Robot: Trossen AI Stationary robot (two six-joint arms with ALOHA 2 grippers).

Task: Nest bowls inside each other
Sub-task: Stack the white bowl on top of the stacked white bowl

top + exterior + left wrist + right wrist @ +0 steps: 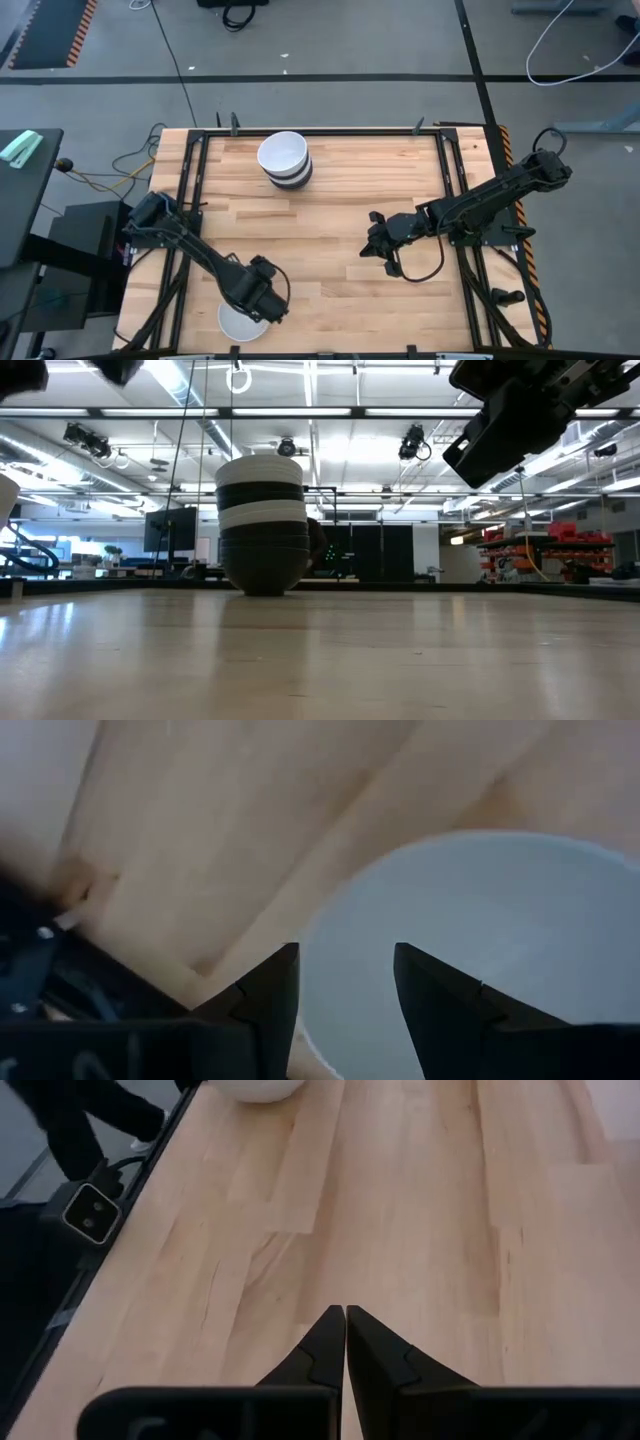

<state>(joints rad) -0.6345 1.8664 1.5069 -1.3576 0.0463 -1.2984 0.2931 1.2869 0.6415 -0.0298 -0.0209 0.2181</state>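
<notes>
Both arms are black, jointed, w/ boxy segments. Right arm (480,205) has a black cable loop hanging near its wrist. Fingers (270,1005) are dark, wedge-shaped, tapering to narrow tips, w/ stepped outer edges.

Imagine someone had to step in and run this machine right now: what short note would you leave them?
Left gripper: open, poised over the rim of a lone white bowl at the near edge of the table, not gripping it yet.
Right gripper: shut, empty, hovering above bare wood on the right side of the table.
Stack of bowls: at the far edge, black and white bowls already nested, a white one on top.
Done: all bowls in view but one are nested.
Left: grasp the lone white bowl, carry it across and set it in the stack.
</notes>
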